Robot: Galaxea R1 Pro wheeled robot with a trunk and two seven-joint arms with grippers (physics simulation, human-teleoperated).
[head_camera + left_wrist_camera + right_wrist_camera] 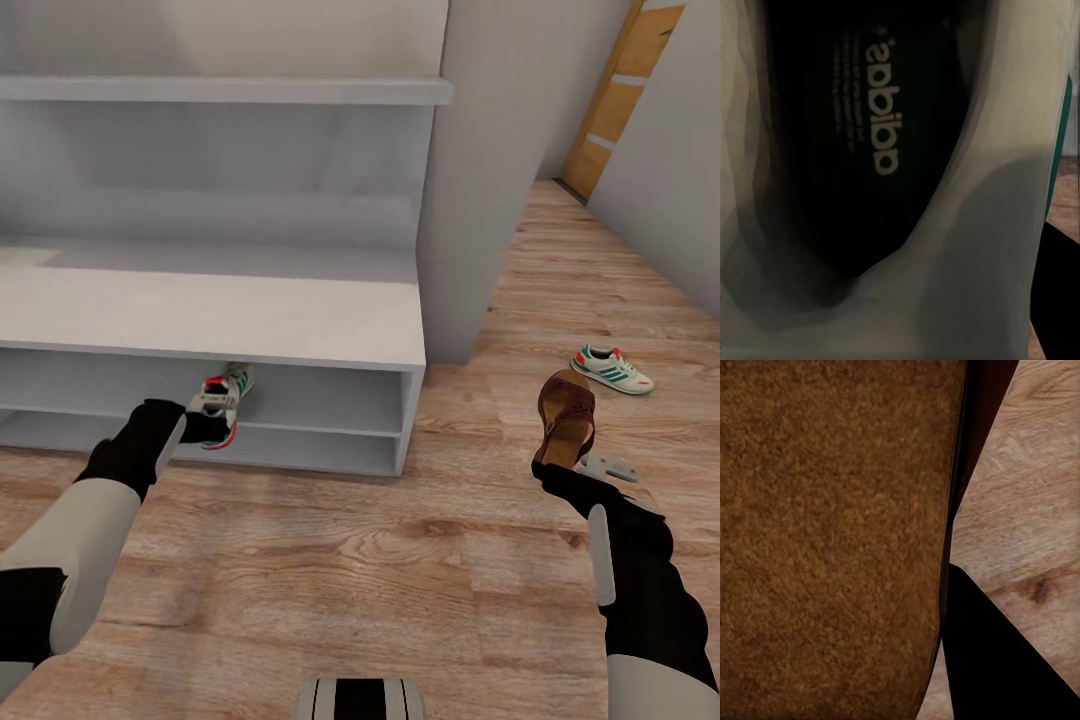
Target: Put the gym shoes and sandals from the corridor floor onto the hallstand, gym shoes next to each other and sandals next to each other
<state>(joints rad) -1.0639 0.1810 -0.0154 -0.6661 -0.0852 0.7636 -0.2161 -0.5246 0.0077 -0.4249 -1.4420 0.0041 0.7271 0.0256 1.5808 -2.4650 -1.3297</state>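
My left gripper (203,417) is shut on one gym shoe (228,392), holding it at the front of the hallstand's (210,312) low shelf opening, under the bench top. The left wrist view looks into this gym shoe's dark insole (870,120) with white lettering. My right gripper (558,468) is shut on a brown sandal (567,412), held upright above the corridor floor (330,560). In the right wrist view the sandal's brown surface (832,540) sits beside a black finger (997,660). The other gym shoe (612,368) lies on the floor to the right. The second sandal is out of view.
A pale grey flat part of my right gripper shows just right of the held sandal. The hallstand's tall side panel (470,200) rises right of the bench. An orange-brown door (620,100) stands at the corridor's far end. My base (360,698) shows at the bottom edge.
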